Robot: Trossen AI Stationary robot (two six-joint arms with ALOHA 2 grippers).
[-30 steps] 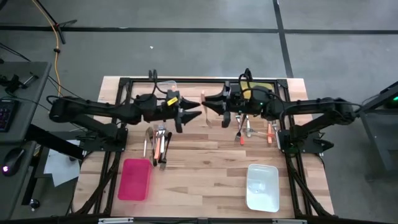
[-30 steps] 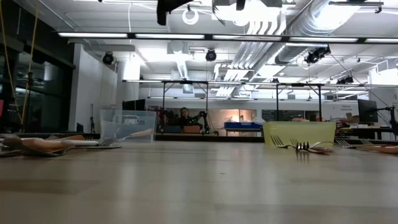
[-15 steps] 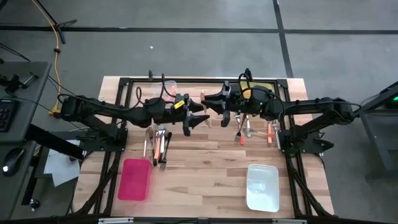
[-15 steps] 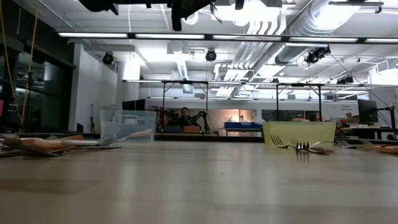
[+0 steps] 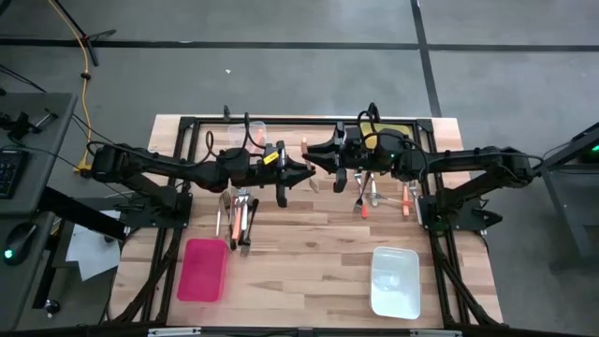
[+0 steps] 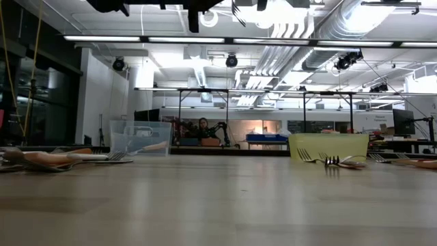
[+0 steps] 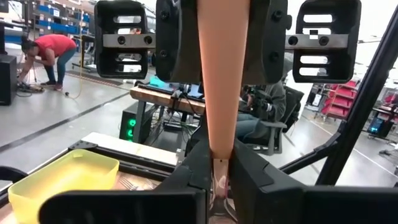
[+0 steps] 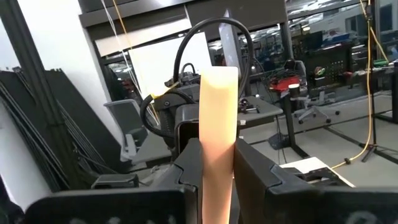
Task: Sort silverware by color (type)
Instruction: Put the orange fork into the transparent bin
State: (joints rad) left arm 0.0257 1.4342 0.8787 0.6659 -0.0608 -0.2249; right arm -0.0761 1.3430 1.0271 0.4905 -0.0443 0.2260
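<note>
The pale orange-handled utensil (image 5: 306,159) sits at upper centre of the high view, above the wooden table (image 5: 309,253), pinched at 1 end by the right gripper (image 5: 316,155) and at the other by the left gripper (image 5: 304,174), whose fingers stood spread half a second ago and are now pressed onto it. The right gripper has not moved. Bins number 4: 1 pink (image 5: 204,270) lower left, 1 white (image 5: 394,281) lower right, 1 clear (image 5: 251,129) and 1 yellow (image 5: 398,129) at the top. 2 clusters of silverware lie on the table, 1 left (image 5: 236,213) and 1 right (image 5: 384,195). Only the left wrist view shows the metal end (image 7: 219,183) between its fingers (image 7: 245,177); the low view shows forks (image 6: 328,160) lying flat.
</note>
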